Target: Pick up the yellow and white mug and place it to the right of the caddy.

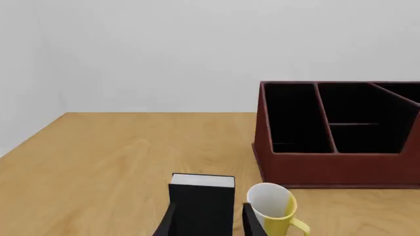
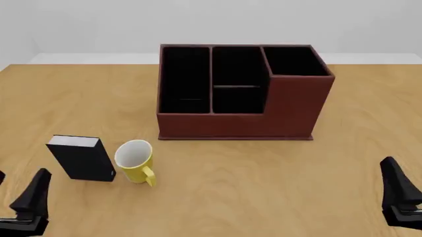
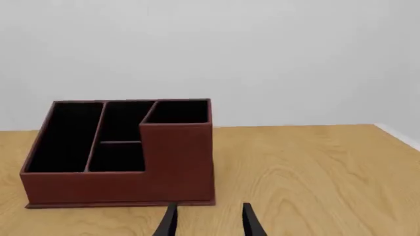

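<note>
Your left gripper (image 1: 204, 221) sits low with its jaws spread and empty; right gripper (image 3: 208, 220) same, parted, holding nothing. The yellow and white mug (image 2: 135, 161) is just ahead-right of the left one, upright; looks light, rigid, slick, so pinch the rim wall. The black block (image 2: 80, 157) crowds it; the caddy (image 2: 240, 94) stands further out.
</note>
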Controlling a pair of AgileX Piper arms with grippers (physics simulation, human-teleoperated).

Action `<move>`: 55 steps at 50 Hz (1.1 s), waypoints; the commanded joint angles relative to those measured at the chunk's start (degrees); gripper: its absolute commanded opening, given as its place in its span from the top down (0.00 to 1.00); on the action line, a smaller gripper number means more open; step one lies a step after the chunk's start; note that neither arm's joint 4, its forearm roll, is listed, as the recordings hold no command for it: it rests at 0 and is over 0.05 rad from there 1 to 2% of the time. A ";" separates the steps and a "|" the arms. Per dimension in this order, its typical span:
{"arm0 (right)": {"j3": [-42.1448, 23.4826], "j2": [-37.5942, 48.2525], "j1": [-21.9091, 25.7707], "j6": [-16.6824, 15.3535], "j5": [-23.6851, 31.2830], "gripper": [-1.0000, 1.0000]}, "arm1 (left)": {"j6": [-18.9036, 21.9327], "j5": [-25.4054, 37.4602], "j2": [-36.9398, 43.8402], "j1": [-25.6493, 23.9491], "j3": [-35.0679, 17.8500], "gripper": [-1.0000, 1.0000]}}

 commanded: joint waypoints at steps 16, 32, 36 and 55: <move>0.20 -2.99 2.51 -1.86 4.51 0.00 | 0.00 -0.07 0.28 0.00 -0.17 0.00; 0.18 -0.94 8.56 -4.02 4.63 0.00 | 0.00 -0.07 0.28 0.00 -0.17 0.00; 1.24 6.52 13.04 -6.22 -2.22 0.00 | 0.00 -0.07 0.28 0.00 -0.17 0.00; 1.28 22.58 19.23 -8.37 -17.15 0.00 | 0.00 -0.07 0.28 0.00 -0.17 0.00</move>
